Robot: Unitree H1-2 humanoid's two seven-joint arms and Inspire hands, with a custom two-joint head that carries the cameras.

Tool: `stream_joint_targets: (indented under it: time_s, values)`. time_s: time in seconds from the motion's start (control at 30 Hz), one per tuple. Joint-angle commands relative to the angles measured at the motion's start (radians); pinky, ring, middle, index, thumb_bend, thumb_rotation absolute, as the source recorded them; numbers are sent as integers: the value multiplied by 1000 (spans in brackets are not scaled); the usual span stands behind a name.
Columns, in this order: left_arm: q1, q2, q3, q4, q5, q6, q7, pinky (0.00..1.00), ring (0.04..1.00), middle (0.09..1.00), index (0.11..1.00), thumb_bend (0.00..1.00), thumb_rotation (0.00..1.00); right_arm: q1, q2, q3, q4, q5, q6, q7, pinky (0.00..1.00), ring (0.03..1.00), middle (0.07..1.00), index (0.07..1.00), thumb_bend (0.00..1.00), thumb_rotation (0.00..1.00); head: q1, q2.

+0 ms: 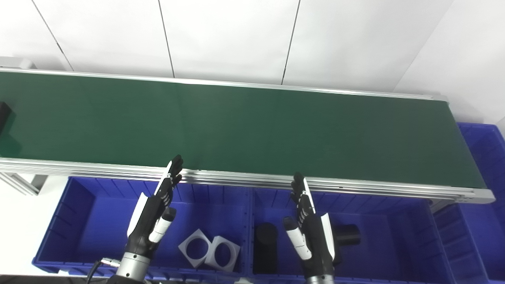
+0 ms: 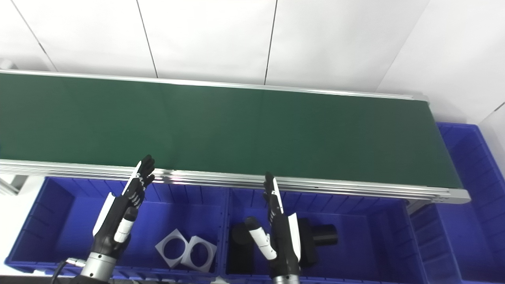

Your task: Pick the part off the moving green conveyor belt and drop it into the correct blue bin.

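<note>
The green conveyor belt (image 1: 252,130) runs across the view. A black part (image 1: 3,114) shows at its far left edge in the left eye view, cut off by the frame. My left hand (image 1: 152,215) is open and empty above the left blue bin (image 1: 75,221), fingers pointing at the belt's near rail. My right hand (image 1: 309,228) is open and empty above the middle blue bin (image 1: 398,232). The left bin holds two grey square parts with round holes (image 1: 209,249). The middle bin holds black cylinder parts (image 1: 265,246).
A third blue bin (image 1: 487,189) stands at the belt's right end. The belt's aluminium rail (image 1: 244,177) runs just beyond my fingertips. A white wall stands behind the belt.
</note>
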Motion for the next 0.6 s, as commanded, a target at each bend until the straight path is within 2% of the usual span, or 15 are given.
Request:
stream_joint_targets:
  time_s: [0.0, 0.33, 0.57]
  values:
    - [-15, 8, 2, -18, -15, -43, -4, 965, 995, 1000, 1000, 716, 1000, -5, 36, 12, -28, -22, -18, -16, 997, 982, 979, 990, 781, 893, 4, 1]
    - [-16, 4, -6, -17, 29, -45, 13, 963, 1000, 1000, 1000, 745, 1000, -1, 16, 15, -25, 39, -30, -1, 962, 991, 985, 986, 818, 872, 58, 3]
    - [-14, -5, -10, -11, 27, -45, 14, 977, 1000, 1000, 1000, 766, 1000, 0, 10, 15, -29, 47, -30, 2, 965, 997, 993, 987, 797, 873, 96, 2]
